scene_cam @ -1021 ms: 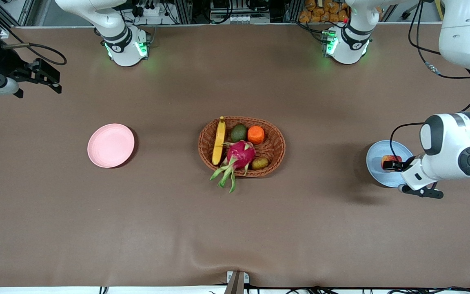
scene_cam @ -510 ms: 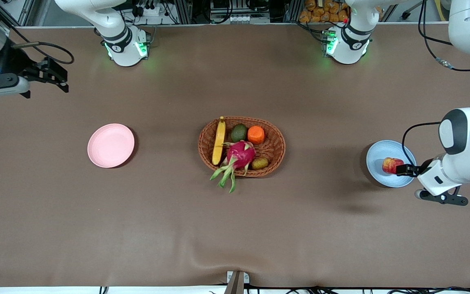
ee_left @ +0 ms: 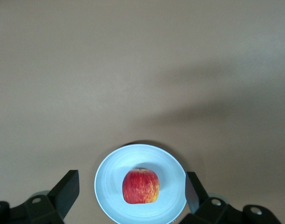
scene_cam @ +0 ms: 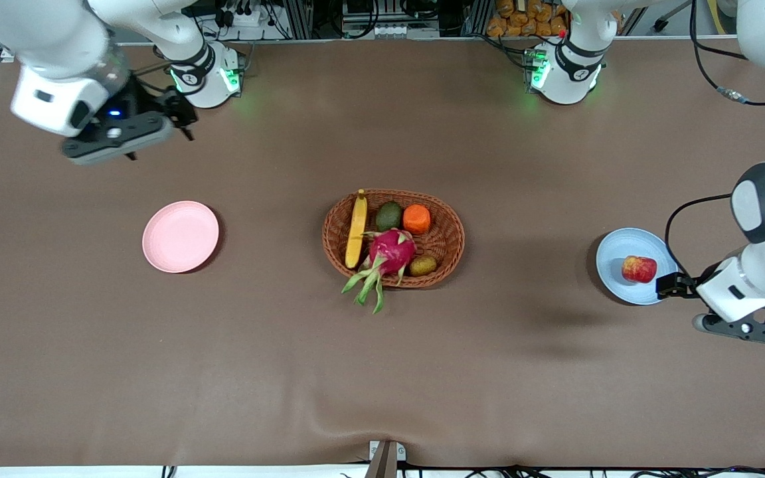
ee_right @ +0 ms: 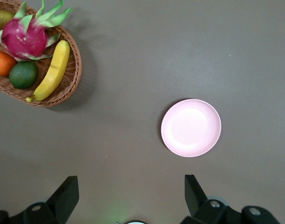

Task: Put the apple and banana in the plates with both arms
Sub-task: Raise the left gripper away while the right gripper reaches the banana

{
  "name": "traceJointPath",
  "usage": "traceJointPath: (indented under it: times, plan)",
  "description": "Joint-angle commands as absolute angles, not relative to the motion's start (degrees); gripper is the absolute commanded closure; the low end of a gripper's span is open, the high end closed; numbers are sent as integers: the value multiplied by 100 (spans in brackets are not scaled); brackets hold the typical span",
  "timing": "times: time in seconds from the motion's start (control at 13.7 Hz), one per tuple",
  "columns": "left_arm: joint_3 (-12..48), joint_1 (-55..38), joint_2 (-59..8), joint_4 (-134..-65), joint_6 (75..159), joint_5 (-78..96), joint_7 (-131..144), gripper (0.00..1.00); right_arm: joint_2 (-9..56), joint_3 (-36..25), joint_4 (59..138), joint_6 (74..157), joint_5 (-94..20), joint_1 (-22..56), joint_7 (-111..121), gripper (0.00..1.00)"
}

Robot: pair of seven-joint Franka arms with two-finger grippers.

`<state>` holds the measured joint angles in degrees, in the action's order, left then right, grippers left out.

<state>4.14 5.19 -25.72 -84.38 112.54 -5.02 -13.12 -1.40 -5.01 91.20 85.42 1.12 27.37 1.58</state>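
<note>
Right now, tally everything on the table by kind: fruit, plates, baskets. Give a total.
Fruit: 6 (apple, banana, dragon fruit, orange fruit, green fruit, small brownish fruit)
Plates: 2 (pink plate, blue plate)
Baskets: 1 (basket)
Total: 9

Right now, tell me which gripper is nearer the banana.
Right. The right gripper hangs open over bare table toward its own base; the left gripper is open beside the blue plate, farther from the banana.
</note>
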Motion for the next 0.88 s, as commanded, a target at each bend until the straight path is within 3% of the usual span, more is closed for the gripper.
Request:
traceJointPath:
  times: [0.0,0.22,0.44,0.8]
  plan:
    - [378,336,-2032,-8473,10664,-212,-1433,0,139,-571,8974,8726,141,2909,229,0]
    - [18,-122,-1487,-8499,9979,-141,-1118,0,597,-562,8895,8815,123,2988,229,0]
    - [44,-141,-951,-8490,9502,79,-686,0,825,-562,8886,8920,-226,3382,141,0]
    - [-167,-184,-143,-8613,8237,79,-203,0,1870,-571,8886,9816,-862,3953,10,0]
